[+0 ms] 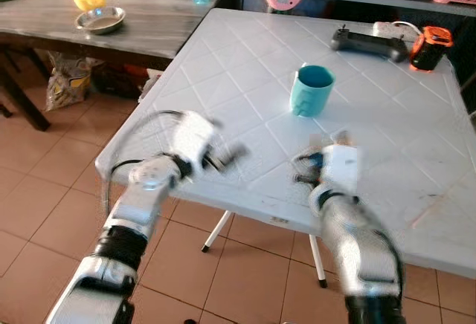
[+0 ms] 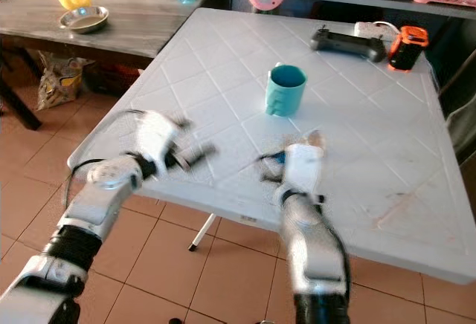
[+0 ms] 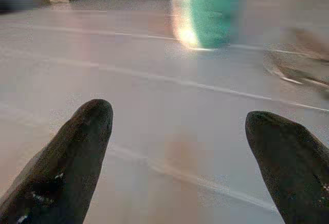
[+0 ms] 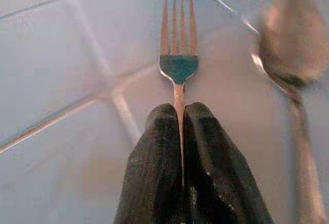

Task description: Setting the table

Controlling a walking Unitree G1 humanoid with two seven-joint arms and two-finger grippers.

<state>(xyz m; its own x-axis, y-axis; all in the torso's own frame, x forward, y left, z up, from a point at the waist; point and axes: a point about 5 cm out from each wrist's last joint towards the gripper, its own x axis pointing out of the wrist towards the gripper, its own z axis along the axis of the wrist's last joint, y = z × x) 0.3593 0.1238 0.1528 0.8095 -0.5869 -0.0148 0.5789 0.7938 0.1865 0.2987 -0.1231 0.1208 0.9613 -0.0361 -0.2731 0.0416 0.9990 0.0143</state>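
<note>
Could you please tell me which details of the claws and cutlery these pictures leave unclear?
- Right claw: shut on the fork; its fingers cover the handle.
- Spoon: motion-blurred in the right wrist view; handle end cut off by the frame edge.
- Left claw: open; blurred in both eye views.
- Teal cup: top cut off in the left wrist view.

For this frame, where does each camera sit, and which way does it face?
Left eye, right eye: head, looking down at the white folding table; both silver arms show.
Left wrist: along the open left gripper toward the teal plastic cup.
Right wrist: along the right gripper, shut on a metal fork beside a metal spoon.
Shared: cup, tabletop.
</note>
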